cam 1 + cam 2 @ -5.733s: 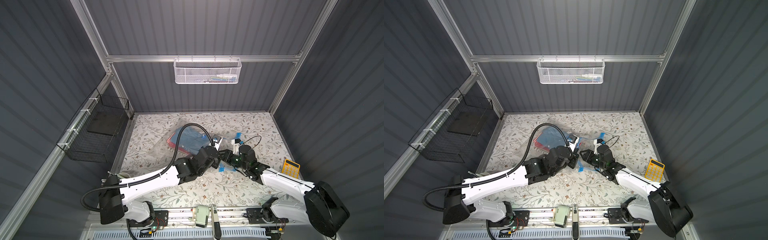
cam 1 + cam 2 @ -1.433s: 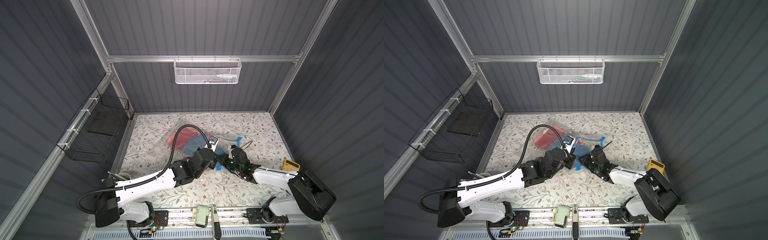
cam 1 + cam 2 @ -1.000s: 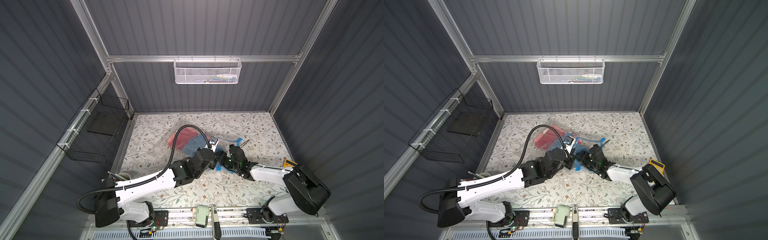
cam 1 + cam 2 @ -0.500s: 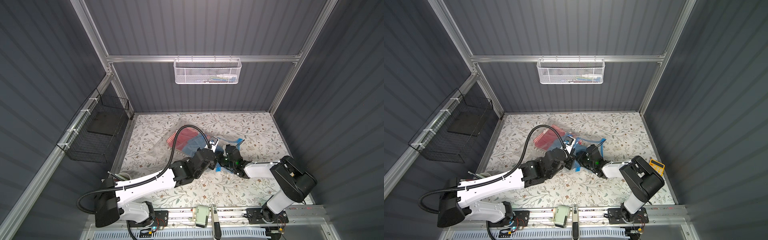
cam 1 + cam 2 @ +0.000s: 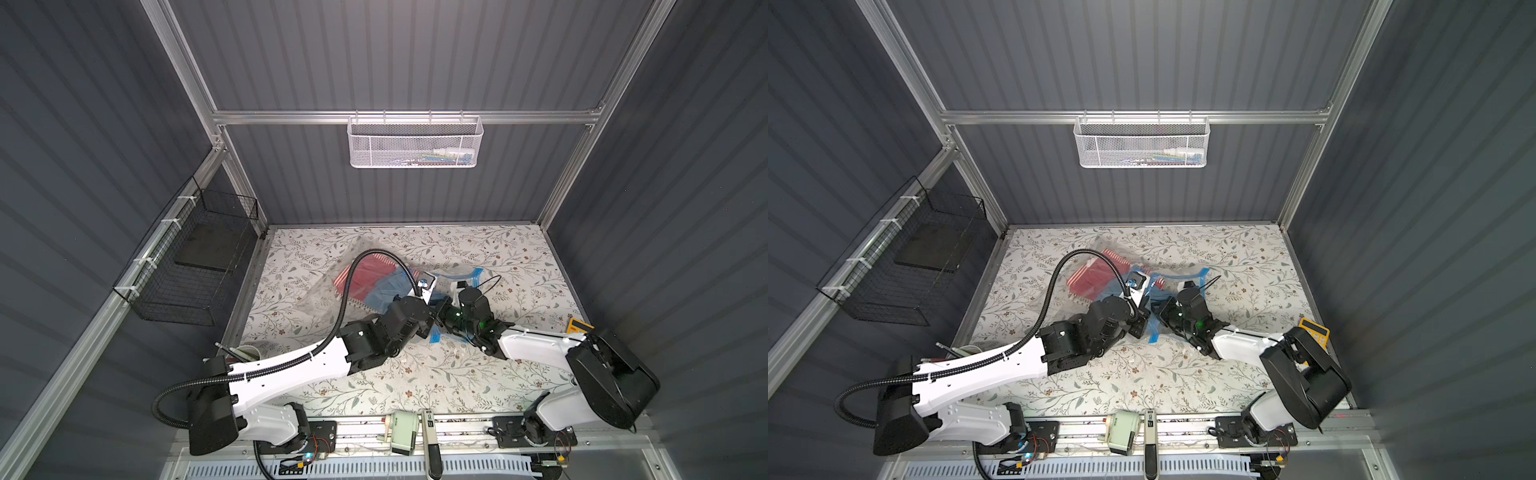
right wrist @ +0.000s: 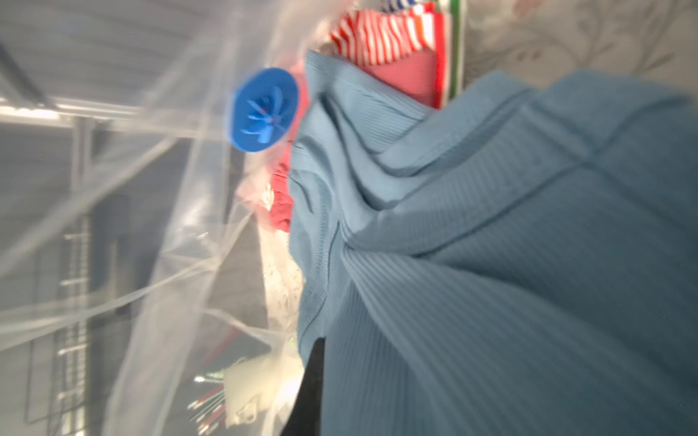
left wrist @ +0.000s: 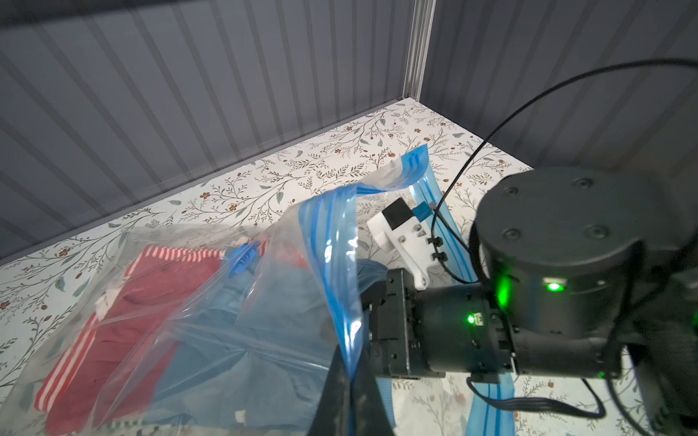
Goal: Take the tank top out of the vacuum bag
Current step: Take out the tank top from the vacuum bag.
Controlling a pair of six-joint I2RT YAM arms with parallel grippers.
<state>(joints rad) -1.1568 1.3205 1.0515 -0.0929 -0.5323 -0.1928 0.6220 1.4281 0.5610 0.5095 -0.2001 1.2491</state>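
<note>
Left wrist view: the bag (image 7: 226, 321) mouth is being held up by the closed left end effector (image 7: 349, 392). The right end effector (image 6: 313, 377), reaching inside, is being closed on the blue top (image 6: 510, 264), which is lying lengthwise toward the valve (image 6: 264, 109).

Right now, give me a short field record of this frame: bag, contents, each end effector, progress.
bag: vacuum bag, mouth open, blue zip strip lifted
contents: blue ribbed garment and red striped garment, both inside
left end effector: shut on zip strip
right end effector: reached into mouth, shut, against blue garment; grip unclear
progress: nothing out yet
</note>
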